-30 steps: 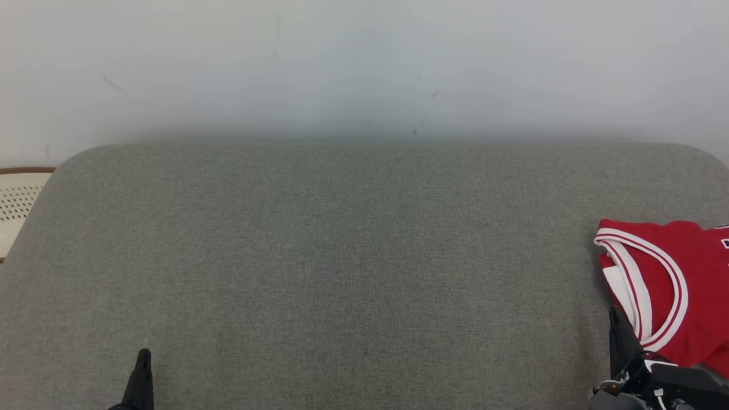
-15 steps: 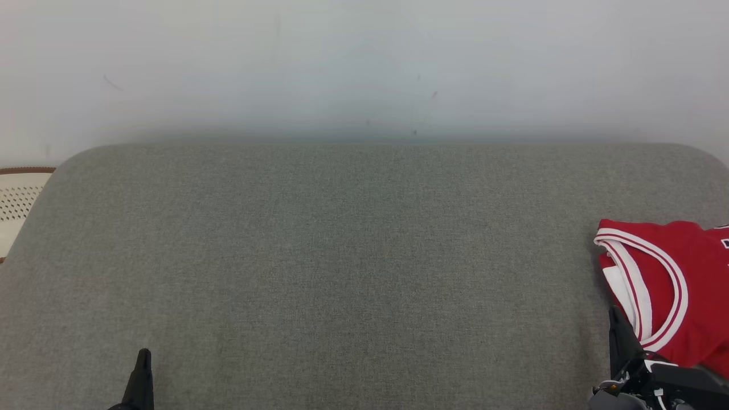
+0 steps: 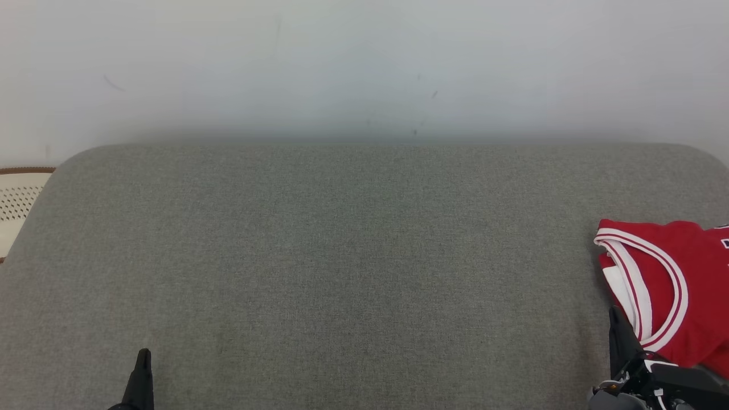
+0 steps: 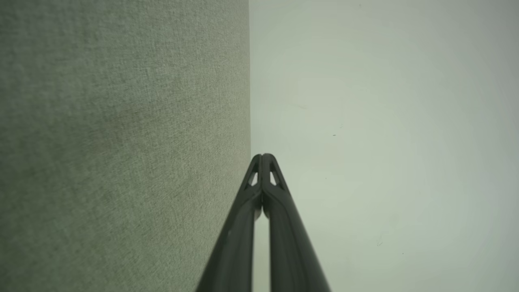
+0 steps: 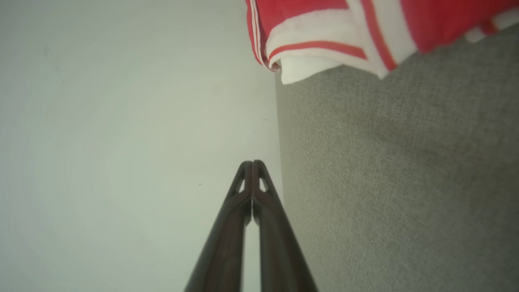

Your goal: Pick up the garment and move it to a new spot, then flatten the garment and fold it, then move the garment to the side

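Right pincer (image 5: pixel 252 164) (tips together, empty) just beside edge of folded red garment (image 3: pixel 678 285).

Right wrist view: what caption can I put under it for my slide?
The right gripper, shut and empty, points near a red and white garment on the grey padded surface.

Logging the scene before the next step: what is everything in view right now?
Upholstered surface: one, grey, across the foreground.
Garment: one, red with white trim, right edge of the surface.
Wall: one, white, behind the surface.
Perforated object: one, cream with brown rim, far left edge.
Left gripper: one, dark, lower left, jaws shut, empty.
Right gripper: one, dark, lower right beside the garment, jaws shut, empty.
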Motion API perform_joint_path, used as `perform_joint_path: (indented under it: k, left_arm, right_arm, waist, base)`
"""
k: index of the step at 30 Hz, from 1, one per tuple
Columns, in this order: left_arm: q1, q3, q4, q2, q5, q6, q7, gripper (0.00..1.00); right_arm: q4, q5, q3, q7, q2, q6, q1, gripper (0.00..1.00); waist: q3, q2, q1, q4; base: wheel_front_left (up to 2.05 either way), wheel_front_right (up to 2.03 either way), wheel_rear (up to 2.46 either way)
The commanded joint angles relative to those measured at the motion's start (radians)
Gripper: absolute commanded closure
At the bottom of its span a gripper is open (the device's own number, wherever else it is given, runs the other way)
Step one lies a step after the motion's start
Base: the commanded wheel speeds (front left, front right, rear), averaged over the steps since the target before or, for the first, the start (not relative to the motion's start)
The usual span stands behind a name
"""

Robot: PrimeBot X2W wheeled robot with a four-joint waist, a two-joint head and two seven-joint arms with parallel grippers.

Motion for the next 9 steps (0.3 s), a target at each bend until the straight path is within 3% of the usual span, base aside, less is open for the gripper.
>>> perform_joint_path:
  k: [1, 9]
  left_arm:
    - [-0.005, 0.002, -0.002, 0.001, -0.008, -0.003, 0.004, 1.0]
    - [-0.005, 0.002, -0.002, 0.001, -0.008, -0.003, 0.004, 1.0]
  right_arm:
    - [-0.002, 0.0, 0.0, 0.001, 0.002, 0.0, -0.006, 1.0]
    - [-0.002, 0.0, 0.0, 0.001, 0.002, 0.0, -0.006, 1.0]
  waist:
    - [0.0, 0.0, 0.0, 0.0]
    - [0.0, 0.0, 0.0, 0.0]
  base:
    - [0.0, 0.0, 0.0]
    - [0.0, 0.0, 0.0]
